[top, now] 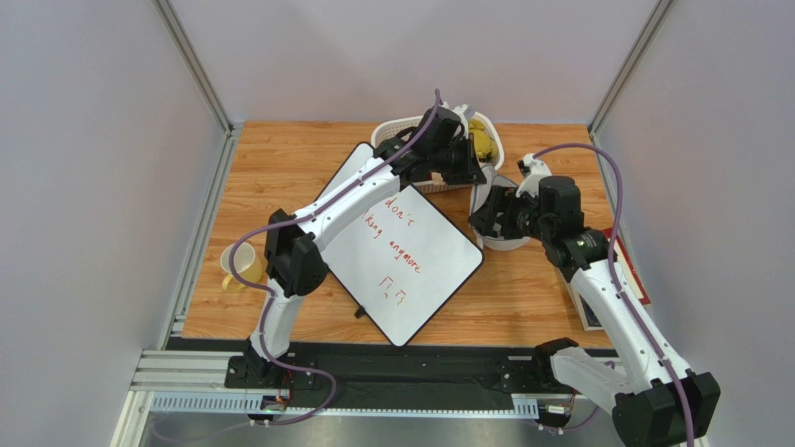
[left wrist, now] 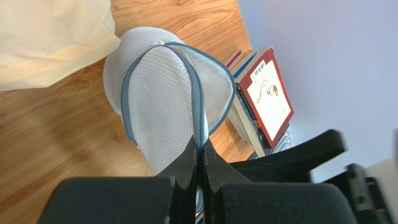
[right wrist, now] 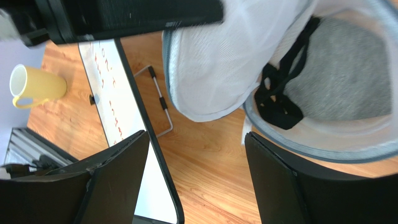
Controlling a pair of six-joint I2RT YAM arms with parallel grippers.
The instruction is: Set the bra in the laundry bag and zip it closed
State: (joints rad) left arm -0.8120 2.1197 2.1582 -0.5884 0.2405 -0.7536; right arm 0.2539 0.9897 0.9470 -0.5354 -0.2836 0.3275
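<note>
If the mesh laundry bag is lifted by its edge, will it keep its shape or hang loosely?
Probably floppy: the laundry bag folds where the left tool pinches its thin mesh. Likely light, as one small pinch holds its flap up. The grey zipper band shows a curve, so the rim may stay somewhat rounded.

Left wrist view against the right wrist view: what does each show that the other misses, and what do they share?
Only the left wrist view: the left hand pinched shut on the zipper band of the laundry bag, a stack of books and pale cream fabric. Only the right wrist view: the bra lying inside the open bag, the right hand open and empty, a yellow mug and the whiteboard. Both: the white mesh bag and the wooden table.
</note>
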